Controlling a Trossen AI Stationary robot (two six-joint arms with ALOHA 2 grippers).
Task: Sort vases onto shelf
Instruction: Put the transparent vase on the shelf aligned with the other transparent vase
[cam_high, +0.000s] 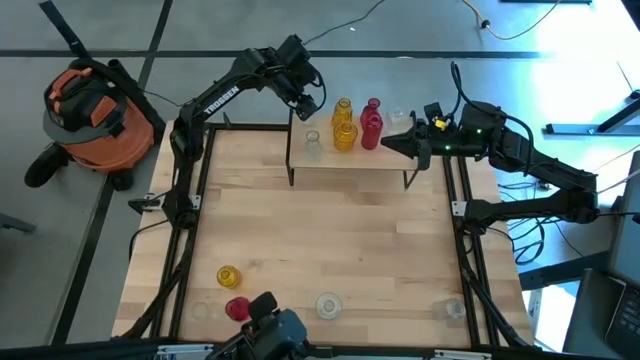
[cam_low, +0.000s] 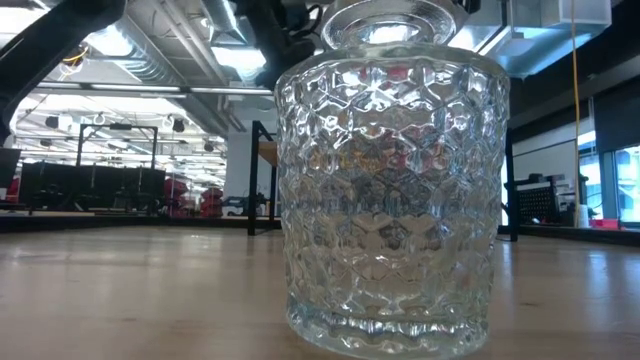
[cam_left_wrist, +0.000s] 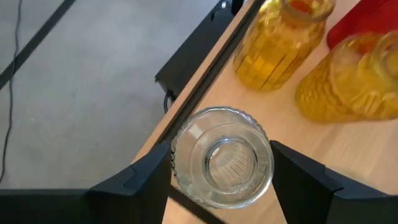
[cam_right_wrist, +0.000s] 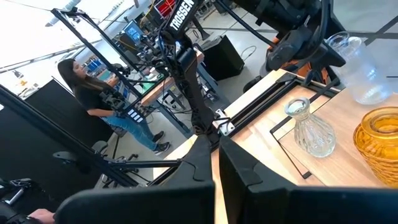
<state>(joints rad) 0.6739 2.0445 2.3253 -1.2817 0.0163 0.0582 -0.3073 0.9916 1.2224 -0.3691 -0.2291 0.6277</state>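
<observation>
Near edge of the tabletop (cam_high: 330, 240) first: five vases wait there, a yellow vase (cam_high: 228, 276), a red vase (cam_high: 237, 308), a clear faceted vase (cam_high: 328, 305) that fills the low view, plus another clear vase (cam_high: 447, 309) toward the right corner and one at the left. All upright as far as I can tell, well apart from both arms.

Moving back to the far edge: the shelf (cam_high: 352, 160) stands on thin black legs. On it, a clear ribbed vase (cam_left_wrist: 222, 157) near its left end, then two yellow ribbed vases (cam_high: 344, 130), then two red bottle vases (cam_high: 371, 125). One more clear vase (cam_high: 399, 120) sits just beyond, near the right end.

Key relation now: left gripper (cam_left_wrist: 221, 171) is at another clear vase, behind the clear ribbed one, looking down its mouth. Vase axis vertical, neck up, right btwn the two fingers. Fingers part open, against the vase on both sides, yet I read it as let go, not gripping. Judgement: vase is placed, and the way out is straight up along that axis; any sideways drift would clip the rim or nudge the yellow neighbour just beside.

Right gripper (cam_high: 392, 146) is parked at the shelf's right end, fingers pressed together, holding nothing, tip aimed toward the shelf.

For the next pick, left arm's side is nearer the yellow and red vases, though both arms are far from that near row.
</observation>
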